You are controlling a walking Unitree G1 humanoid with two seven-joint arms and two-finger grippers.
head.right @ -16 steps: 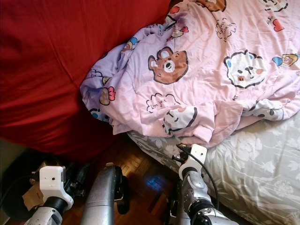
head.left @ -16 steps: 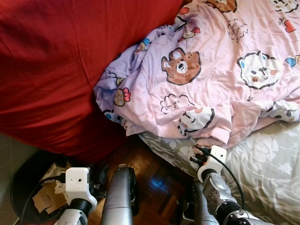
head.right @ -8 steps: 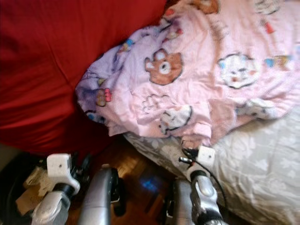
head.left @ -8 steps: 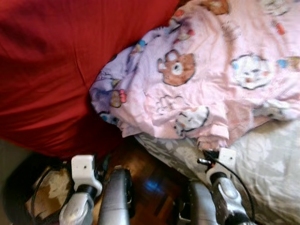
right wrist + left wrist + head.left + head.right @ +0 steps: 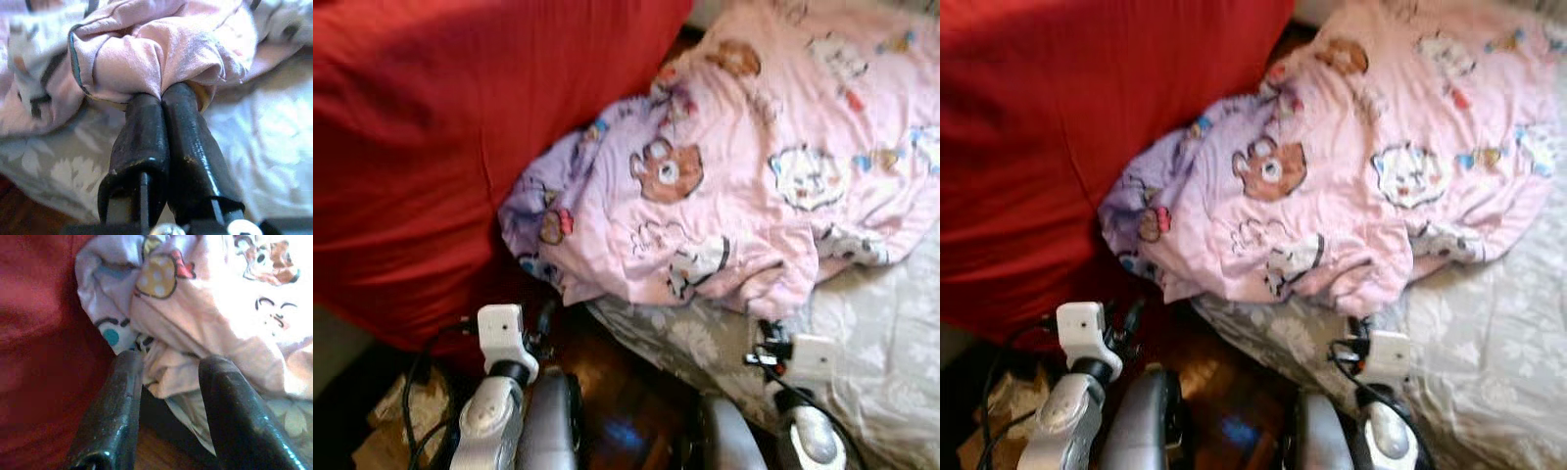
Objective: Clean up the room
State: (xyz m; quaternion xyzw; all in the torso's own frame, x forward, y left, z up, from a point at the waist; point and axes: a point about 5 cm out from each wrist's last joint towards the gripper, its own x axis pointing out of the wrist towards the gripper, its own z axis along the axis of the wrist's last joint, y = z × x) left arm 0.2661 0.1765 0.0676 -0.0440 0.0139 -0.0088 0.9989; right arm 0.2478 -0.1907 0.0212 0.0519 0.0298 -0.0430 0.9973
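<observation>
A pink blanket (image 5: 734, 196) printed with cartoon bears lies crumpled on a bed with a grey floral sheet (image 5: 881, 323). Its lilac corner (image 5: 146, 279) hangs off the bed's edge against a big red cushion. My left gripper (image 5: 171, 364) is open, its fingers just short of that hanging corner, one either side of a fold. My right gripper (image 5: 164, 93) is shut on a bunched fold of the blanket's lower edge, just above the sheet, and creases run into its tips. The picture is somewhat blurred.
A large red cushion or duvet (image 5: 431, 147) takes up the left side. Dark wooden floor (image 5: 617, 392) shows between it and the bed. A dark bin with crumpled brown paper (image 5: 396, 431) sits at the lower left, beside my left arm.
The whole view has shifted and blurred, so the camera moved. My left wrist has come up closer to the blanket's edge, the right one further over the grey sheet.
</observation>
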